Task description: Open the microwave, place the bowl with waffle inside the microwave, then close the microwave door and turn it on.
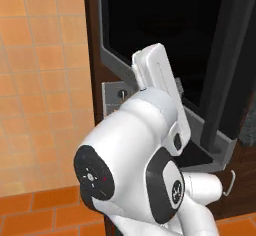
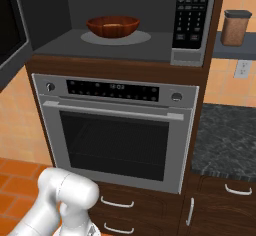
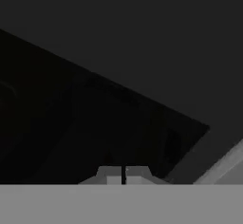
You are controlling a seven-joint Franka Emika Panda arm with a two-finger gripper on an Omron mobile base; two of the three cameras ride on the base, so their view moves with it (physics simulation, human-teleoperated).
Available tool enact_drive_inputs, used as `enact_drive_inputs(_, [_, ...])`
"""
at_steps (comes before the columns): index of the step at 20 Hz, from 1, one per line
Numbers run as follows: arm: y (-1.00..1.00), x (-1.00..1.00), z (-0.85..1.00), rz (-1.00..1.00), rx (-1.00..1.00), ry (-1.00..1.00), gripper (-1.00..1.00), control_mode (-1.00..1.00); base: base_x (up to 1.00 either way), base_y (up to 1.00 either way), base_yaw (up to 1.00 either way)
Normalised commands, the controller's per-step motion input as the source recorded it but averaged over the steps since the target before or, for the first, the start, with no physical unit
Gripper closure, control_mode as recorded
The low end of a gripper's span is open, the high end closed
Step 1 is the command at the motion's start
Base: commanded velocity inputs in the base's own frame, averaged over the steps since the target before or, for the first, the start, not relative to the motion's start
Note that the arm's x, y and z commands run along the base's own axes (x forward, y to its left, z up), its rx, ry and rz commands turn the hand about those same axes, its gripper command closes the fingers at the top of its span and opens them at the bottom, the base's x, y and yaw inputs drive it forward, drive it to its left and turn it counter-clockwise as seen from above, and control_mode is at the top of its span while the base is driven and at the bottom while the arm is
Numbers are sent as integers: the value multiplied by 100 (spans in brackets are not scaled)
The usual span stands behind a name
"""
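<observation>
Microwave point(image 2: 125, 40) cavity open, upper cabinet slot above the steel oven point(image 2: 117, 130). Bowl point(image 2: 112, 26) sits on the round turntable plate point(image 2: 116, 38), centre of the cavity floor, upright; contents too small to tell. Keypad panel point(image 2: 191, 15) at 3 o'clock of the bowl. Microwave door point(image 1: 165, 45) swung out wide at 9 o'clock, black glass, dark bar handle point(image 1: 230, 65) along its edge. Fingers point(image 3: 122, 174) pressed together, nothing between them, facing dark glass. Jar point(image 2: 235, 27) on shelf at far 3 o'clock; dark stone tabletop point(image 2: 225, 140) below it.
</observation>
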Motion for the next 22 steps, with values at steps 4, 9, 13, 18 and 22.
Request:
enact_drive_inputs(4, [-93, 57, 33, 12, 3, 0, 100, -100, 0, 0, 0])
enact_drive_inputs(9, [-70, 76, 14, 24, 10, 0, 100, -100, 0, 0, 0])
enact_drive_inputs(13, [-27, 100, 2, 29, 13, 0, 100, -100, 0, 0, 0])
enact_drive_inputs(18, [-18, 98, 2, 31, 22, 0, 100, -100, 0, 0, 0])
enact_drive_inputs(22, [-10, 77, 0, 19, 7, 0, 100, -100, 0, 0, 0])
